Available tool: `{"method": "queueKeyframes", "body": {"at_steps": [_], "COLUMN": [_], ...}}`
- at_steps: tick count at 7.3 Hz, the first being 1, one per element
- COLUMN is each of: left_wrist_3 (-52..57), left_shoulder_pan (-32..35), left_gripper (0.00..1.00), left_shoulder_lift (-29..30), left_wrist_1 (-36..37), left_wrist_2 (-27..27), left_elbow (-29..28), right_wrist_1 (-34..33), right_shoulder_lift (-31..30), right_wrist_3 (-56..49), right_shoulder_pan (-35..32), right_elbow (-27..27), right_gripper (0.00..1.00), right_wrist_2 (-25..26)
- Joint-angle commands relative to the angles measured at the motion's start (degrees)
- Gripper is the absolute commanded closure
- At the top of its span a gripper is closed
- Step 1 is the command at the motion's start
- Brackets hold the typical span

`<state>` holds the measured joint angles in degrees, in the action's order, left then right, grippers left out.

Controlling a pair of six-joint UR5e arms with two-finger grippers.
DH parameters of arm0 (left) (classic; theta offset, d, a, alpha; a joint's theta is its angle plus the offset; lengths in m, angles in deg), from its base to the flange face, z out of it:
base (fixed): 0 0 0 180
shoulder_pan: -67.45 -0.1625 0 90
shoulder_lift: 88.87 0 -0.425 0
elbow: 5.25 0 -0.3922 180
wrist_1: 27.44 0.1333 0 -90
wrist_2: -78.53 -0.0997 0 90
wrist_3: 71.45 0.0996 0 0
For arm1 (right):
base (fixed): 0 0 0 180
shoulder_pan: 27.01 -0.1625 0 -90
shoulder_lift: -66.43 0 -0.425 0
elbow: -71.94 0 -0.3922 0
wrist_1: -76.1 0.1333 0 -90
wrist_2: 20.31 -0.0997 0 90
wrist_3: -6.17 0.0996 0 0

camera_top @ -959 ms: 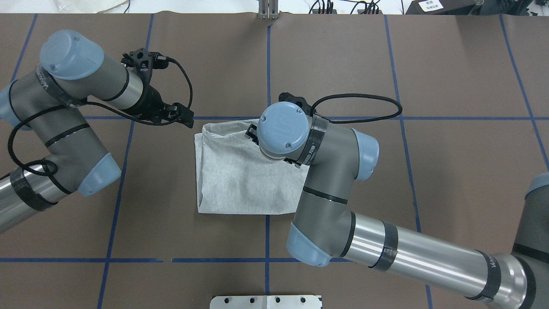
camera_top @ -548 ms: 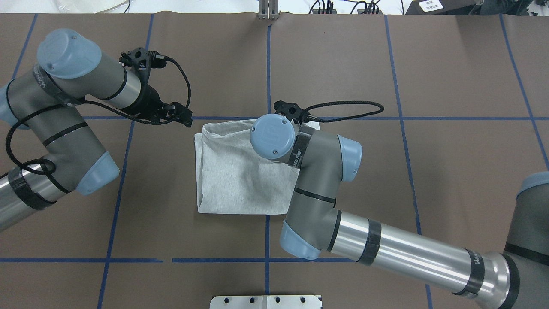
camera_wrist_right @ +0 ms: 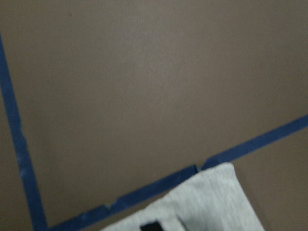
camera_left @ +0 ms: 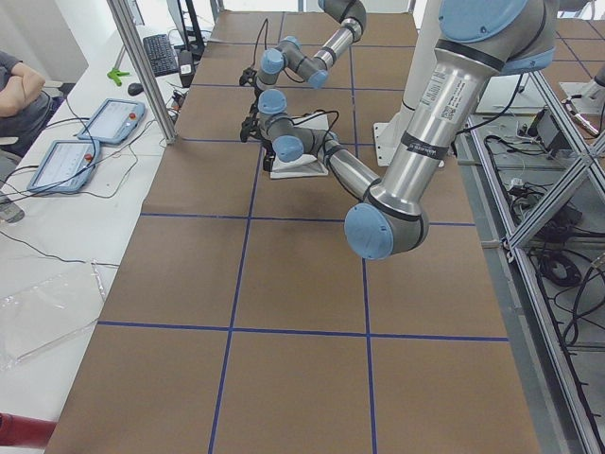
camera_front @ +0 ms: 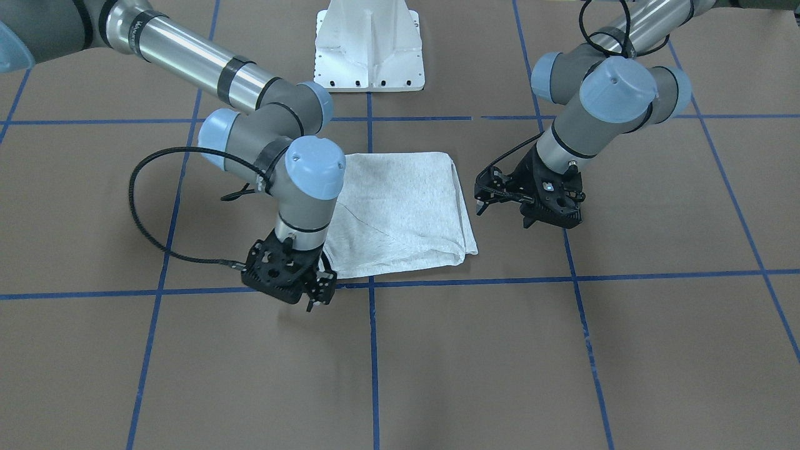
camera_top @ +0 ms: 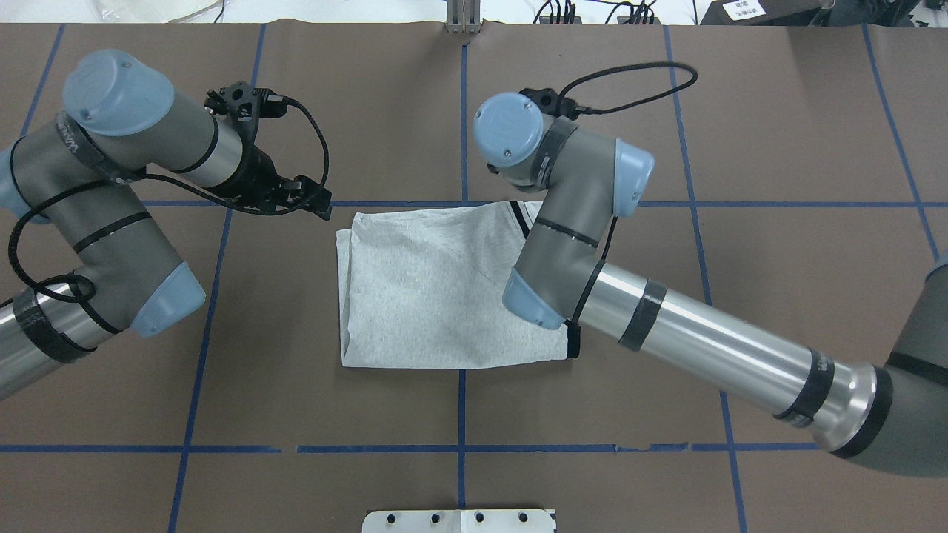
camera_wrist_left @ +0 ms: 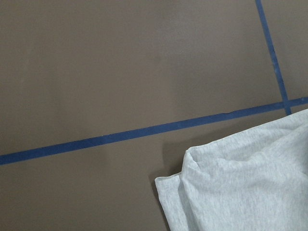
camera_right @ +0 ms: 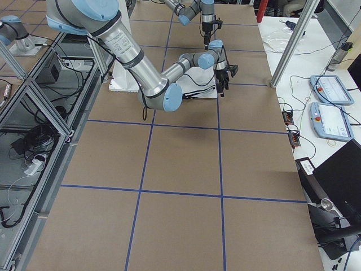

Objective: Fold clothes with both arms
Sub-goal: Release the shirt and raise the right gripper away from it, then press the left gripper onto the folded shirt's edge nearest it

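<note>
The light grey T-shirt (camera_top: 429, 289) lies folded flat in a rough rectangle mid-table, print hidden. A black collar strip (camera_top: 521, 217) shows at its far right corner. It also shows in the right wrist view (camera_wrist_right: 202, 202). My left gripper (camera_top: 326, 205) hovers open and empty just beside the shirt's far left corner (camera_front: 481, 200). My right gripper (camera_front: 319, 294) hangs just past the shirt's far right corner, fingers wide apart and holding nothing. Its wrist hides it in the overhead view.
The table is brown paper (camera_top: 778, 111) with a blue tape grid (camera_top: 461, 414). The white pedestal base (camera_front: 369, 44) stands at the robot's edge. A black cable loop (camera_front: 140, 212) hangs beside my right wrist. Teach pendants (camera_right: 330, 90) lie on the side bench.
My right wrist has moved from above the shirt to beyond its far edge. The shirt's right part with the black collar now shows, lying flat. The left arm has barely moved.
</note>
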<state>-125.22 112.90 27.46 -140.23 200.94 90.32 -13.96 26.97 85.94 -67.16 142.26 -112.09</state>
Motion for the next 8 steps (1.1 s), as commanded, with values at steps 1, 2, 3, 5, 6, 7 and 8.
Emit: {"method": "queueKeyframes", "body": {"at_steps": [1, 2, 3, 5, 6, 7, 8], "left_wrist_3": [-5.5, -6.2, -6.3, -15.2, -17.7, -18.0, -17.9], "left_shoulder_pan": [-1.0, -4.2, -8.1, -14.6, -17.9, -18.7, -18.8], "left_gripper": [0.0, 0.0, 0.0, 0.0, 0.0, 0.0, 0.0], "left_shoulder_lift": [1.0, 0.6, 0.0, -2.7, -5.4, -5.8, -5.8], "left_wrist_1": [-0.1, -0.7, -2.4, -12.4, -18.9, -19.9, -20.2], "left_wrist_2": [-0.1, -0.2, -0.5, -2.5, -6.9, -7.4, -7.5], "left_elbow": [0.2, 2.4, 2.6, 2.7, 2.0, 1.4, 0.6], "right_wrist_1": [-0.2, 0.0, 0.6, 2.5, 2.5, 2.5, 2.5], "right_shoulder_lift": [0.0, 0.0, -0.2, -1.0, -1.1, -1.1, -1.1], "right_wrist_3": [-6.9, -7.6, -7.5, -7.4, -7.4, -7.4, -7.4], "right_shoulder_pan": [-6.6, -7.2, -7.2, -7.2, -7.2, -7.2, -7.1], "right_elbow": [-0.4, -0.4, -0.3, -0.2, -0.1, -0.1, 0.1], "right_gripper": [0.0, 0.0, 0.0, 0.0, 0.0, 0.0, 0.0], "right_wrist_2": [-7.4, -9.4, -9.5, -9.5, -9.5, -9.5, -9.5]}}
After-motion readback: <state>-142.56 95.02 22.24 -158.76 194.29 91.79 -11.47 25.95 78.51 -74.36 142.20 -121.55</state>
